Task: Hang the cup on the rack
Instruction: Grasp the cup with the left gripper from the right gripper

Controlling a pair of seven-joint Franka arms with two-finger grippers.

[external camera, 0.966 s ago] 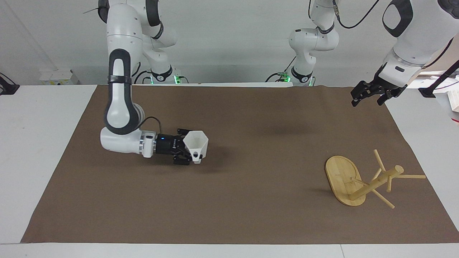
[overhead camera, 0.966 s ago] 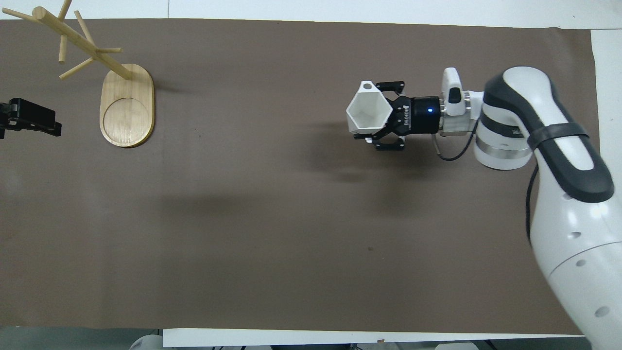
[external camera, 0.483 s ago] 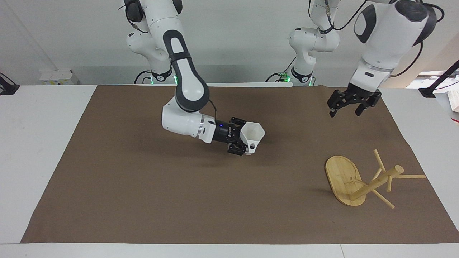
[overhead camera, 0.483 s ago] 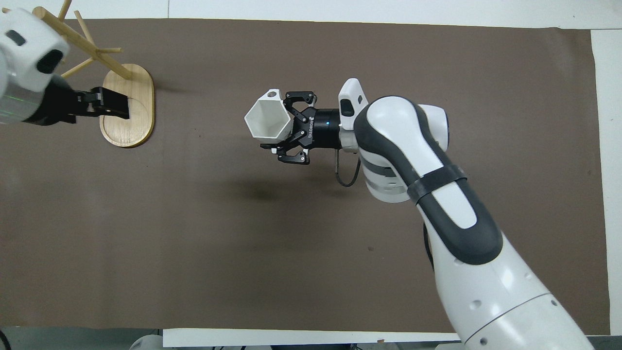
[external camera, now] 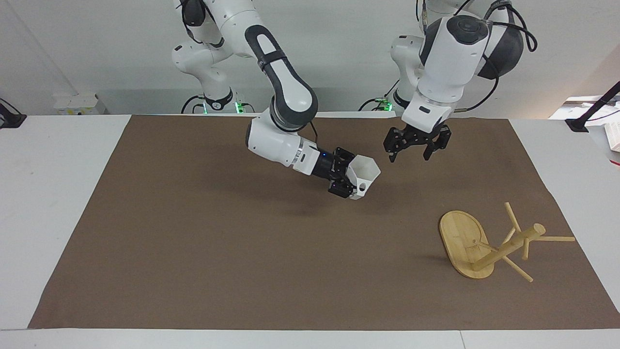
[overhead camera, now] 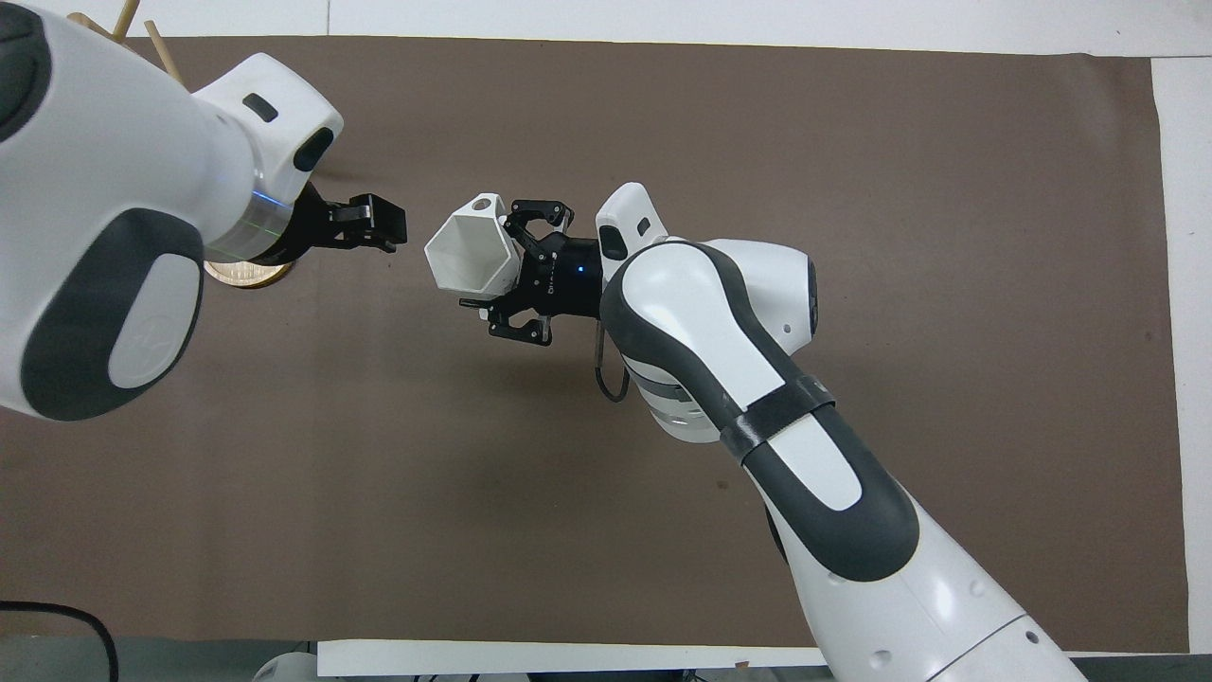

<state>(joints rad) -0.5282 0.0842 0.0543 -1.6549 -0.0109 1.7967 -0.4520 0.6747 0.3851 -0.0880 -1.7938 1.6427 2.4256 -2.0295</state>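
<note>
With the cup [external camera: 364, 175] clamped in the right gripper [external camera: 349, 182], raised above the tabletop [external camera: 218, 242], mouth empty and turned toward the left gripper [external camera: 416, 143] hovering spread wide just beside it, hanging remains undone: the rack [external camera: 489, 244] stands well apart, pegs bare.

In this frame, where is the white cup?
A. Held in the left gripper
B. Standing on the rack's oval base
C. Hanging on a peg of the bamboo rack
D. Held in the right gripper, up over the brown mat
D: the right gripper is shut on the cup above the mat, apart from the left gripper and the rack.
</note>
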